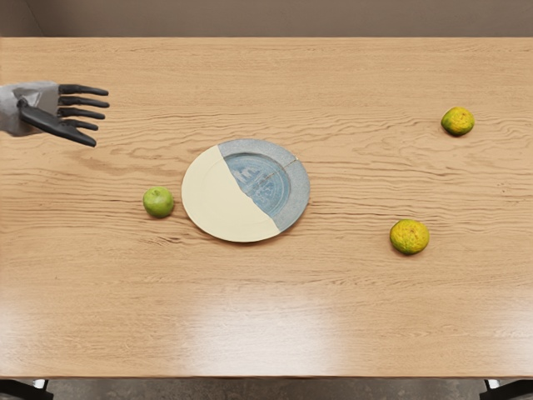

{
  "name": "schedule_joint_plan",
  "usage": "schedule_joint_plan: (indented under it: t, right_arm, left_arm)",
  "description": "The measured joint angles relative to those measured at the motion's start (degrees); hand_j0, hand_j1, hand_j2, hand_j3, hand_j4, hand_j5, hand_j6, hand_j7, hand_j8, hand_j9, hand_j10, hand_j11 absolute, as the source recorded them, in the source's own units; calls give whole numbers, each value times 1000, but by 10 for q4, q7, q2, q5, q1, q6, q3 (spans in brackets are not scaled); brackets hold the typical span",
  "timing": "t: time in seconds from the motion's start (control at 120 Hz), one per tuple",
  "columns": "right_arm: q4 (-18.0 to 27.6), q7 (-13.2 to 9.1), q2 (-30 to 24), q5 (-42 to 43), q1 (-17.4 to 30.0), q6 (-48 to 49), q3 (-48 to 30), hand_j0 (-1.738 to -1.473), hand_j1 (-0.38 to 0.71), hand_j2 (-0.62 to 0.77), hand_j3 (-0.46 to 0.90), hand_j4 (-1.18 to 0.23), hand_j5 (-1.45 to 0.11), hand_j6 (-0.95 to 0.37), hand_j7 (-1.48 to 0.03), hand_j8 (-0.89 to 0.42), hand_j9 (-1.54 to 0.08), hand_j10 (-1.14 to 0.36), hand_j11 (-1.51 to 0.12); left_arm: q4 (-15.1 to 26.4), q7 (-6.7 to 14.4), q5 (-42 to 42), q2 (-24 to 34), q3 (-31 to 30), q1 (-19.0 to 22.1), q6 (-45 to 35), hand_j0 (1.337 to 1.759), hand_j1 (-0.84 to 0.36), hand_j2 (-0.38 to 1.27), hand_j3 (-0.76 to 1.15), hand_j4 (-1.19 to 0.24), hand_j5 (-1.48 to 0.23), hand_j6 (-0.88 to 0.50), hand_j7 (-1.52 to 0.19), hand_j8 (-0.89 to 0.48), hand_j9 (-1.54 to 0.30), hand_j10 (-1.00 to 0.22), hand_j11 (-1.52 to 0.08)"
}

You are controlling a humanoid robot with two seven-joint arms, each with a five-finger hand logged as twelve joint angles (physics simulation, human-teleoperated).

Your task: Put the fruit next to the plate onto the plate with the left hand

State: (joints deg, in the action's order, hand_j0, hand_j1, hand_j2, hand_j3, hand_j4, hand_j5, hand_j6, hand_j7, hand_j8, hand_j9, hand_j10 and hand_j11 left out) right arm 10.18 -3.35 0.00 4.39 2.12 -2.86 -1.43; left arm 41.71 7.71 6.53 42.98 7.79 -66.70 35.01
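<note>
Head view: the green fruit (158,202) sits on the table (333,317) just beside the left rim of the plate (215,204), with a thin gap between them. It is nearly round, so no long axis or pointing direction can be made out. Its skin is smooth, lime green, with a pale highlight on top. The plate is half cream, half blue-grey. The left hand (55,108) hovers near the left edge, well apart from the fruit, dark fingers spread and holding nothing (they point right). Two yellow-orange fruits (409,236) (457,121) lie far right.
</note>
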Motion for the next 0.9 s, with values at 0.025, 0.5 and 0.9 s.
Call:
schedule_joint_plan:
  t: [0.025,0.5,0.9]
  right_arm:
    - [0,0,0,0,0,0,0,-1658,-318,-5,0,-26,-34,-26,-34,-26,-34,-26,-34]
    - [0,-2,0,-1,4,0,3,-1658,-318,-5,0,-26,-34,-26,-34,-26,-34,-26,-34]
    - [0,-2,0,-1,4,0,3,-1658,-318,-5,0,-26,-34,-26,-34,-26,-34,-26,-34]
  left_arm:
    - [2,0,1,0,0,-1,0,1658,55,50,0,-247,-320,-247,-320,-246,-320,-246,-320]
    - [137,116,96,17,-8,-39,0,1658,54,50,0,-247,-321,-247,-320,-247,-320,-247,-320]
    - [341,186,226,42,-141,-202,-216,1658,55,51,0,-249,-321,-249,-321,-249,-321,-248,-321]
